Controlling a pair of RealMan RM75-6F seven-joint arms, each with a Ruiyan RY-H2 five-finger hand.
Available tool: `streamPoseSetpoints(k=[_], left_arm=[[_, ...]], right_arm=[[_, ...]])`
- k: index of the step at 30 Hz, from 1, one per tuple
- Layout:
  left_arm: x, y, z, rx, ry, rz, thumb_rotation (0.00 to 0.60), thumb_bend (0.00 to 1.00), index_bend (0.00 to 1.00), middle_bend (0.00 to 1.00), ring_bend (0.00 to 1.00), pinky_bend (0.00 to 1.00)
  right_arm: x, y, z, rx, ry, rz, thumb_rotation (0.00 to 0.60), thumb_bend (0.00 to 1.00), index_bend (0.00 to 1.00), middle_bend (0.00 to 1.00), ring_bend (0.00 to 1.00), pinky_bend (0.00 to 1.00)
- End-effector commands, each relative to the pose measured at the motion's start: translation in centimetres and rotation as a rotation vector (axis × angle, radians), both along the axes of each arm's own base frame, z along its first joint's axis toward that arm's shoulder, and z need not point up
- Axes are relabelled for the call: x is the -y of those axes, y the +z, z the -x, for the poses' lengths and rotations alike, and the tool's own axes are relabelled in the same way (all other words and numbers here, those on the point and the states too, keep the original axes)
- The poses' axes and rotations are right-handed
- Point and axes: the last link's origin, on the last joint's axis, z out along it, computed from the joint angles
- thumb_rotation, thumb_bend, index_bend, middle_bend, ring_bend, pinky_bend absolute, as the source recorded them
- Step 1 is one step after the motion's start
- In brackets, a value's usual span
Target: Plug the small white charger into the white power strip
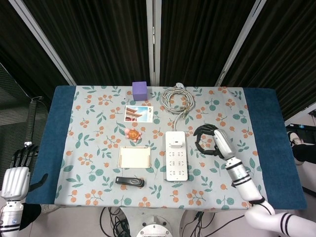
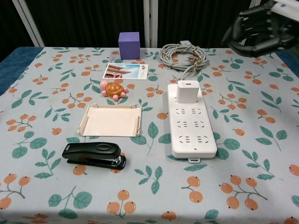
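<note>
The small white charger (image 2: 187, 91) (image 1: 176, 144) stands upright in the far socket row of the white power strip (image 2: 192, 122) (image 1: 177, 159), untouched by either hand. My right hand (image 2: 258, 33) (image 1: 208, 140) hovers to the right of the strip, raised off the table, its dark fingers curled and holding nothing. My left hand (image 1: 17, 168) hangs off the table's left edge with its fingers apart and empty; the chest view does not show it.
The strip's grey cable (image 2: 183, 56) lies coiled behind it. A purple cube (image 2: 129, 45), a photo card (image 2: 126, 71), an orange turtle toy (image 2: 113, 88), a beige tray (image 2: 111, 120) and a black stapler (image 2: 95, 155) lie left of the strip.
</note>
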Motion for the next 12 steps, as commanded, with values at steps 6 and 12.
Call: streamPoseSetpoints(k=[6,12], left_arm=[[-0.4,-0.1,-0.8,-0.015,-0.024,-0.010,0.600,0.22,0.00,0.04,0.00,0.00],[-0.3,-0.1,-1.1,-0.019,-0.034,-0.018,0.600,0.22,0.00,0.05,0.00,0.00]], right_arm=[[-10.8,8.2,8.9,-0.528,-0.191,0.209,0.600,0.33,0.00,0.01,0.00,0.00],[-14.0,9.3,10.7,-0.500,-0.266,0.223,0.600,0.33,0.00,0.00,0.00,0.00]])
